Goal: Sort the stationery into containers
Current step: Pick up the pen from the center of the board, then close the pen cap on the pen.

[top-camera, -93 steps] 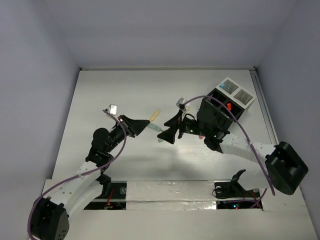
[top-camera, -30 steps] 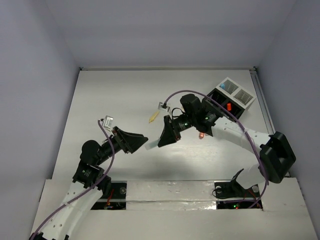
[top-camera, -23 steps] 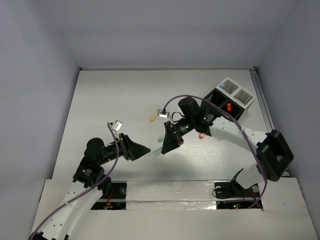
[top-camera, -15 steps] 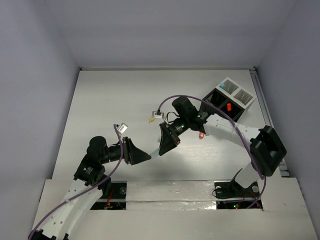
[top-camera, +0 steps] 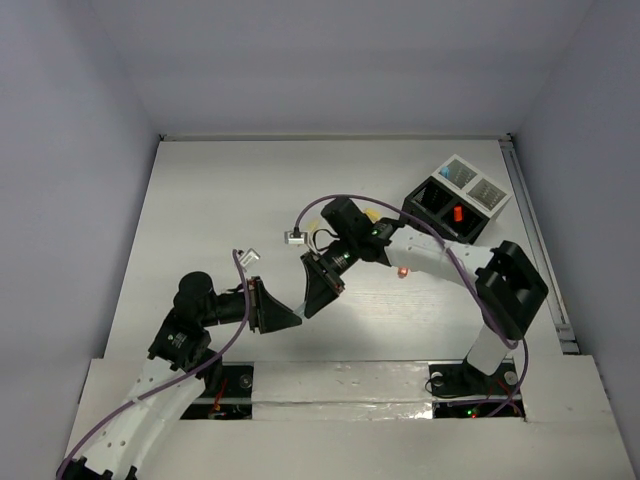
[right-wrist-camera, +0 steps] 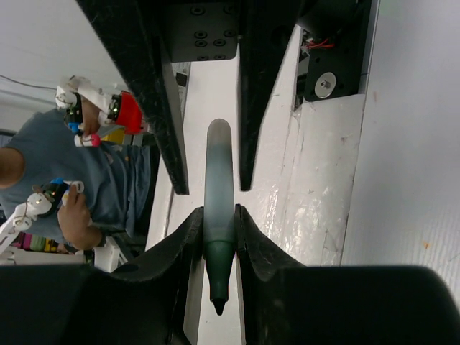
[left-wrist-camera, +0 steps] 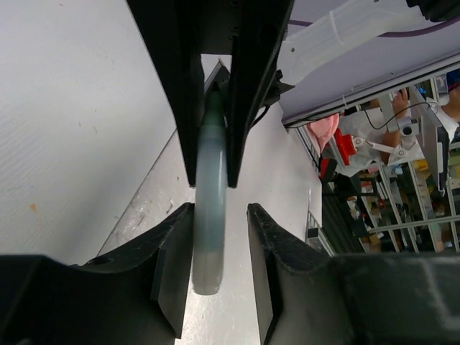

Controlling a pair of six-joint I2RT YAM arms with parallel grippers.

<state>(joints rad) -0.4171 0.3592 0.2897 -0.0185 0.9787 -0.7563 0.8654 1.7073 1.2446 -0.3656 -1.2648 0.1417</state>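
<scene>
A pale mint-green marker pen (right-wrist-camera: 218, 194) hangs above the table, and my right gripper (right-wrist-camera: 218, 213) is shut on it just behind its dark tip. From the opposite side my left gripper (left-wrist-camera: 221, 208) stands open around the pen's blunt end (left-wrist-camera: 210, 244). The pen lies against one finger, with a gap to the other. In the top view the two grippers meet nose to nose at the pen (top-camera: 300, 304), near the table's front middle. The containers stand at the back right: a black box (top-camera: 428, 190) holding an orange marker (top-camera: 457, 213), joined to a white tray (top-camera: 474, 183).
A small pink-orange item (top-camera: 402, 270) lies on the table beside the right arm. Something yellow (top-camera: 371, 213) peeks out behind that arm's wrist. Purple cables loop over both arms. Grey walls close in the table on three sides.
The right arm has carried the pen left and toward the near edge. The pen's free end has come up to the left gripper, whose jaws have narrowed around it.
</scene>
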